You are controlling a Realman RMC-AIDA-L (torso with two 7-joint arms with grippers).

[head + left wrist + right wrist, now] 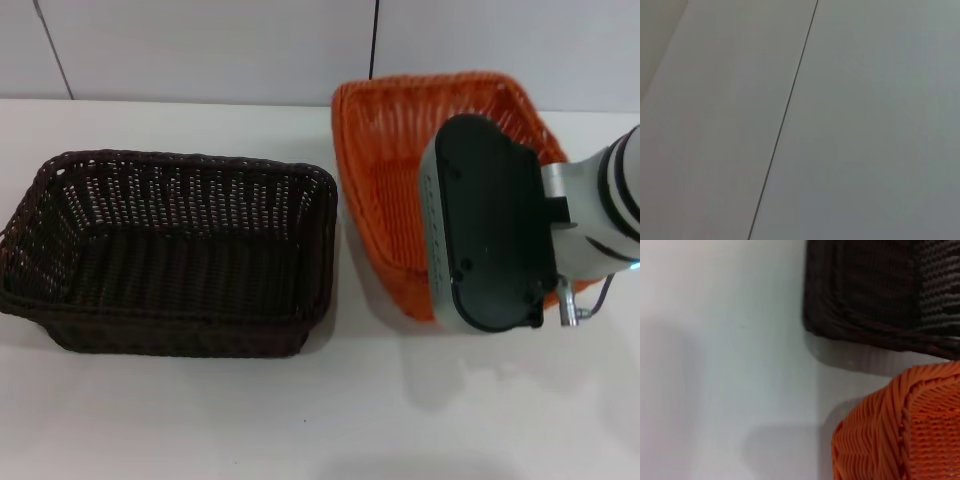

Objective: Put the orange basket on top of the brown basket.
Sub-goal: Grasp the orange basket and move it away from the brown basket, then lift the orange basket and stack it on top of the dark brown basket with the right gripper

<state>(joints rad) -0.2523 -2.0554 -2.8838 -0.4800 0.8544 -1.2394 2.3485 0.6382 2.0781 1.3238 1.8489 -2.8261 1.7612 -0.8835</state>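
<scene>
Head looks down; right wrist shares both baskets (pixel 180 250).

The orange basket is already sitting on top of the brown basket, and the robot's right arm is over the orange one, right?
Not quite. In the head view the orange basket stands on the table beside the brown basket, not on it. The right gripper is indeed over the orange one.

**White worktop against a panelled wall**

Smooth, matte white worktop (pixel 300 420) across the whole near field, soft grey shadows pooled on it. Behind, a pale grey-white panelled wall (pixel 200 50), split by thin dark vertical seams (pixel 374 40). Even, diffuse lighting from above. Same plain pale surface with one dark seam (pixel 785 115) in the left wrist view.
</scene>
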